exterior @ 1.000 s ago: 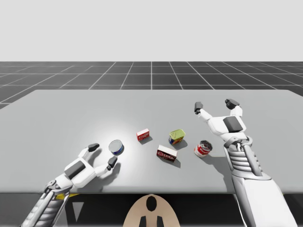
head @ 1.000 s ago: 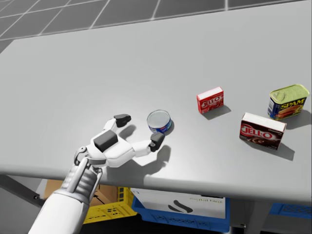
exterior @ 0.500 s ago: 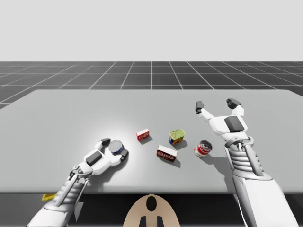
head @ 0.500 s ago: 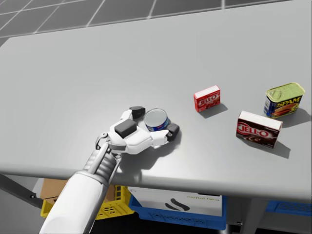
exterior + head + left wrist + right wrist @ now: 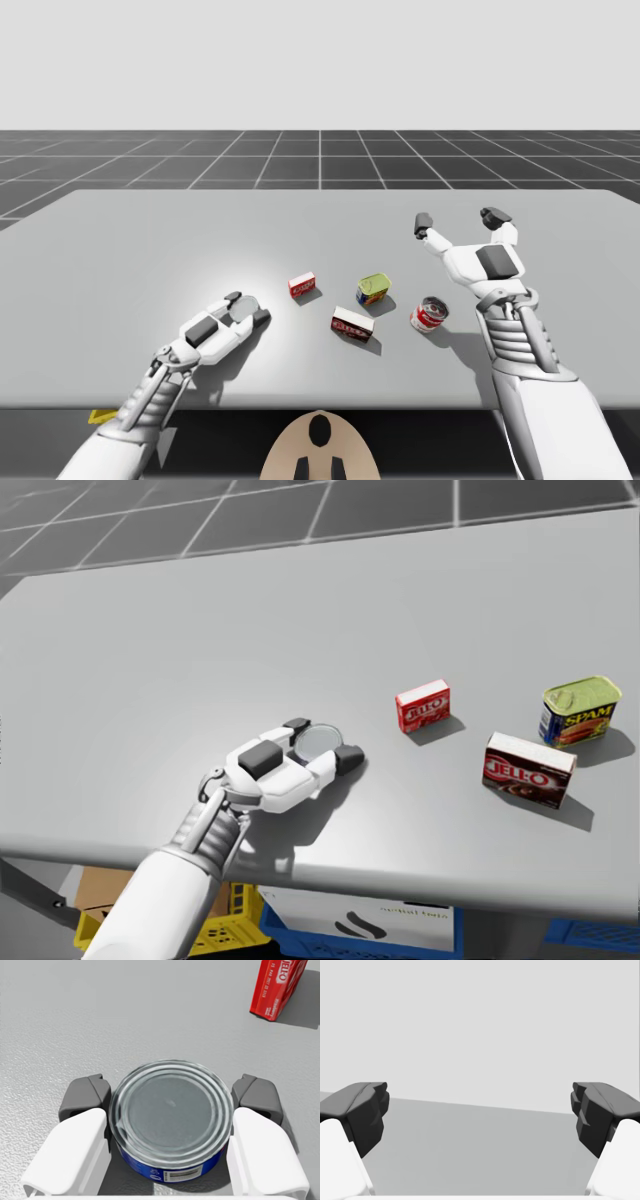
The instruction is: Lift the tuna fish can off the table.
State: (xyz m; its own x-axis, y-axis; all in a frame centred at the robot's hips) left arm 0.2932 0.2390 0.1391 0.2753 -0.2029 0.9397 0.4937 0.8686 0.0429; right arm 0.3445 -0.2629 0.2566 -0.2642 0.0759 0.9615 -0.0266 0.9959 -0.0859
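Fixed high view and nearer head view, same table (image 5: 120, 250).

Left pincer (image 5: 247, 307) clamped, right pincer (image 5: 457, 219) spread

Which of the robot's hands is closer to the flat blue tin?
Left. My left gripper is shut on the tuna fish can, one finger at each side. My right gripper hangs open far off, beyond the red-and-white can.

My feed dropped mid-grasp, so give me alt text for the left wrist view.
A blue-sided tuna can stands upright on the grey table between the fingers of the left end effector, whose dark pads appear to touch it from both sides. A red box sits further ahead, apart from the can.
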